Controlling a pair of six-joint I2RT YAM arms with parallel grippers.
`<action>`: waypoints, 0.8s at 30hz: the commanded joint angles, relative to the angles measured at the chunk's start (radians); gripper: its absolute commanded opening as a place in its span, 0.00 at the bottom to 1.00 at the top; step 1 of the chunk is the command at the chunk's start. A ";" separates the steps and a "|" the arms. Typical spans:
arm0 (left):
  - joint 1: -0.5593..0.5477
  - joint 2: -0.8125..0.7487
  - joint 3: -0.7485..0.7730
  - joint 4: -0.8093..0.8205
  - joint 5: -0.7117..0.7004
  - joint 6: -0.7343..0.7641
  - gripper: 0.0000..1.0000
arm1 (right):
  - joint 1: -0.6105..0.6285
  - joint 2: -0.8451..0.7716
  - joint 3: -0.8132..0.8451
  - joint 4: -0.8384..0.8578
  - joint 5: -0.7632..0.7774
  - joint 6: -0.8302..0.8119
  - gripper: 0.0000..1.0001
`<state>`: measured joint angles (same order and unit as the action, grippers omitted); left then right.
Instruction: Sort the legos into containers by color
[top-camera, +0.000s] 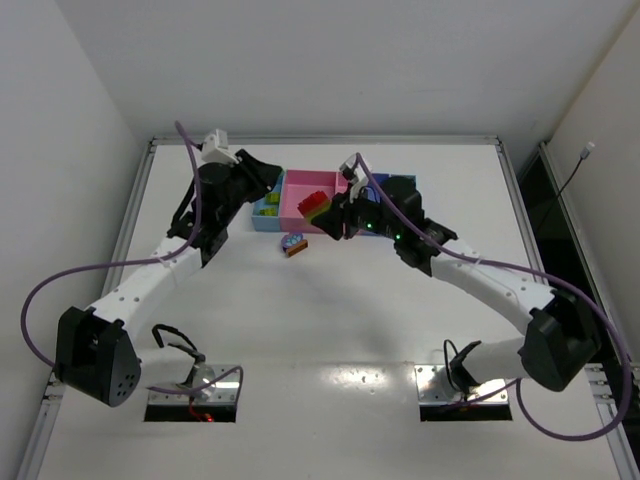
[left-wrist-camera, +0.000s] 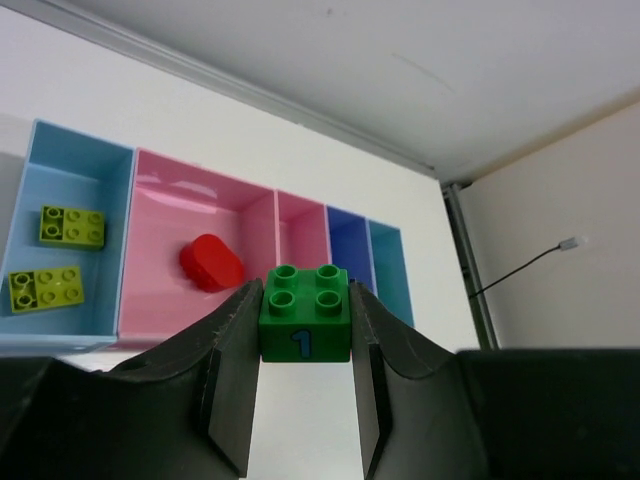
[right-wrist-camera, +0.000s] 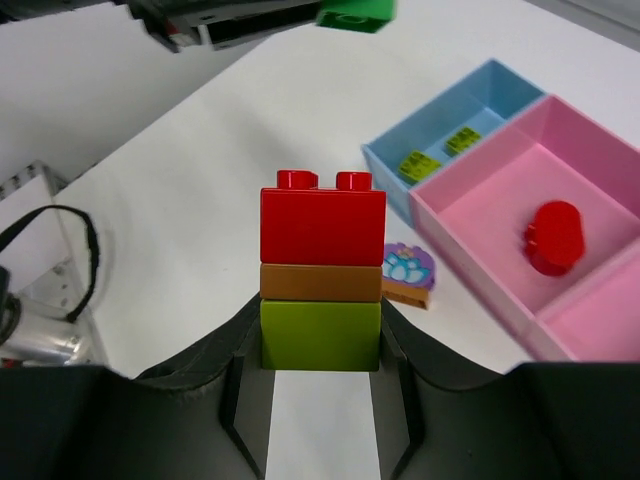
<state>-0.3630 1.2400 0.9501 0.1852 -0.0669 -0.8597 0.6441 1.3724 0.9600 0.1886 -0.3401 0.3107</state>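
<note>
My left gripper (left-wrist-camera: 304, 300) is shut on a dark green lego (left-wrist-camera: 304, 312) marked "1", held above the containers (top-camera: 300, 222). The left light blue bin (left-wrist-camera: 85, 170) holds two lime legos (left-wrist-camera: 72, 226) (left-wrist-camera: 45, 288). A red piece (left-wrist-camera: 212, 262) lies in the big pink bin (left-wrist-camera: 170, 200). My right gripper (right-wrist-camera: 320, 325) is shut on the lime bottom brick of a stack (right-wrist-camera: 321, 285), with a brown plate and a red brick on top. In the top view this stack (top-camera: 315, 207) hangs by the pink bin's front. A purple flower piece (right-wrist-camera: 405, 270) lies on the table.
A smaller pink bin (left-wrist-camera: 300, 225), a dark blue one (left-wrist-camera: 348, 245) and a light blue end bin (left-wrist-camera: 385, 260) follow to the right. A raised rail (top-camera: 325, 140) borders the white table. Both arms (top-camera: 160, 270) (top-camera: 490, 285) reach in from the near edge.
</note>
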 joint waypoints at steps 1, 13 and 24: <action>0.010 0.007 0.070 -0.102 0.053 0.108 0.00 | -0.020 -0.078 -0.035 -0.014 0.108 -0.030 0.00; 0.030 0.202 0.206 -0.125 0.370 0.203 0.00 | -0.195 -0.168 -0.098 -0.124 0.314 0.065 0.00; -0.102 0.674 0.772 -0.308 0.699 0.433 0.00 | -0.374 -0.249 -0.098 -0.190 0.403 0.186 0.00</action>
<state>-0.4057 1.8500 1.6043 -0.0696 0.5056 -0.5220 0.2893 1.1660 0.8509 0.0116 0.0349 0.4427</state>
